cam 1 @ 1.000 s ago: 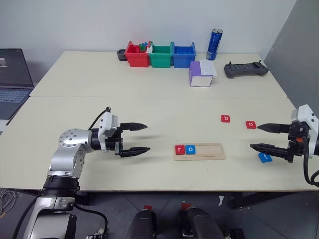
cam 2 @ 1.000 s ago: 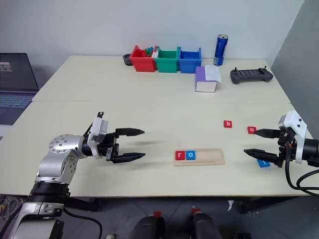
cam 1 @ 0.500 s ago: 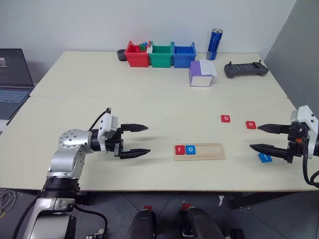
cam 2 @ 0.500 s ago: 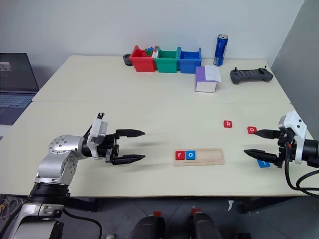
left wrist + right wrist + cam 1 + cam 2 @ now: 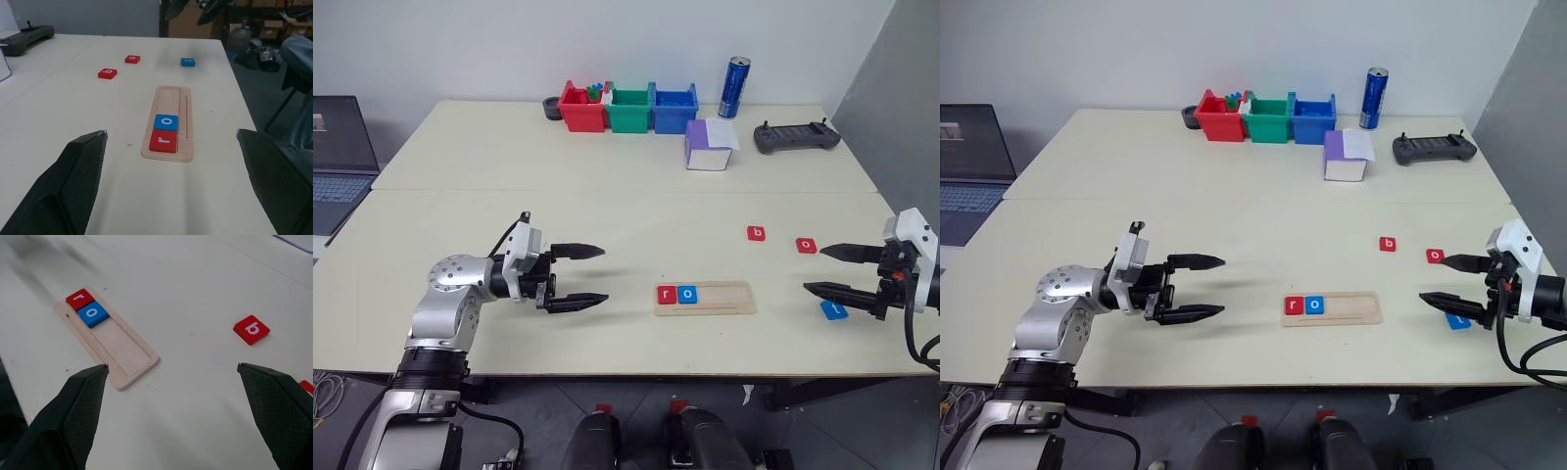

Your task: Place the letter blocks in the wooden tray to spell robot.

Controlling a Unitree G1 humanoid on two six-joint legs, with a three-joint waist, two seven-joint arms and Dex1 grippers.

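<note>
The wooden tray (image 5: 726, 296) lies near the table's front edge, with a red "r" block (image 5: 667, 294) and a blue "o" block (image 5: 688, 294) side by side at its left end. A red "b" block (image 5: 757, 233), a red "o" block (image 5: 806, 246) and a blue "t" block (image 5: 832, 309) lie loose on the table to its right. My left gripper (image 5: 604, 273) hovers open left of the tray, pointing at it. Open too, my right gripper (image 5: 815, 267) hangs between the red "o" and the blue "t", holding nothing.
Red (image 5: 580, 108), green (image 5: 628, 110) and blue (image 5: 674, 110) bins stand at the table's back, with a blue can (image 5: 734, 87), a purple-and-white box (image 5: 709, 145) and a black controller (image 5: 796, 137) to their right. A laptop (image 5: 337, 157) sits far left.
</note>
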